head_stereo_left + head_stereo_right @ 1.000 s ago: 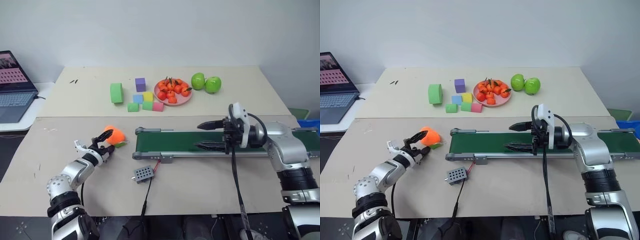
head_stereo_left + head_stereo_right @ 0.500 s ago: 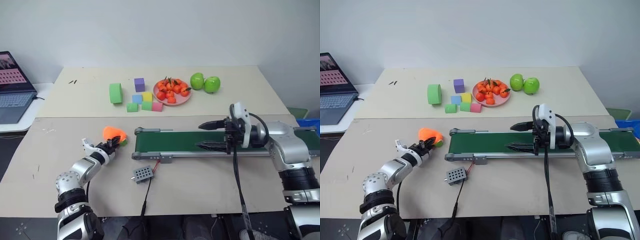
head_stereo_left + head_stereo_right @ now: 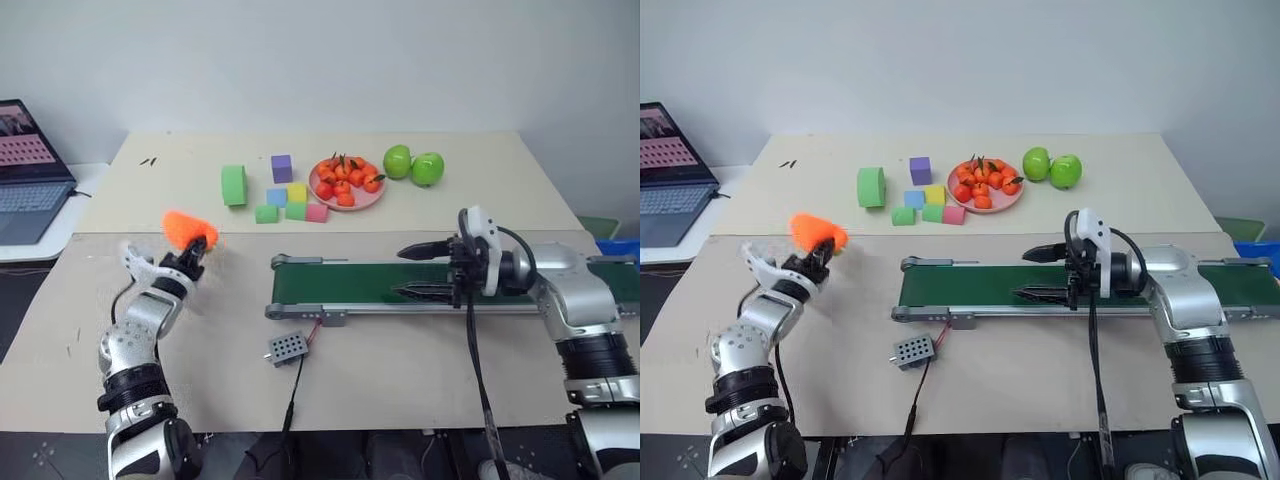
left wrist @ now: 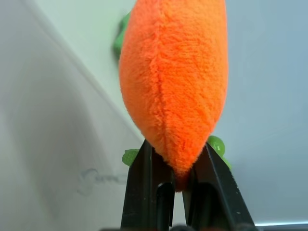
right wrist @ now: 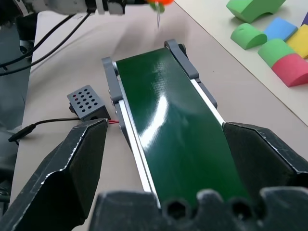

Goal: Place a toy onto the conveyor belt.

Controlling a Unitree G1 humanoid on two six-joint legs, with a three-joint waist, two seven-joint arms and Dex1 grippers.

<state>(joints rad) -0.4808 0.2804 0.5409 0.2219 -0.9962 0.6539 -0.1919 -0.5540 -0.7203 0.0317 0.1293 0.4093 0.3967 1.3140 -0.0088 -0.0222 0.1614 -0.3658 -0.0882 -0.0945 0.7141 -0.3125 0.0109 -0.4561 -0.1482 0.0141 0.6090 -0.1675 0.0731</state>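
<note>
So, quick rundown:
left gripper (image 3: 192, 254): pinched tight on the toy (image 3: 186, 229), holding the orange plush up off the table (image 3: 400, 370), left of the belt's near end
toy up close: black fingers (image 4: 144, 183) squeeze its narrow end, green leaf bits poking out either side
right gripper (image 3: 428, 270): fingers spread wide, nothing in them, parked over the conveyor belt (image 3: 350, 284)
conveyor belt: bare dark-green strip, small grey box (image 3: 286, 347) just in front
</note>
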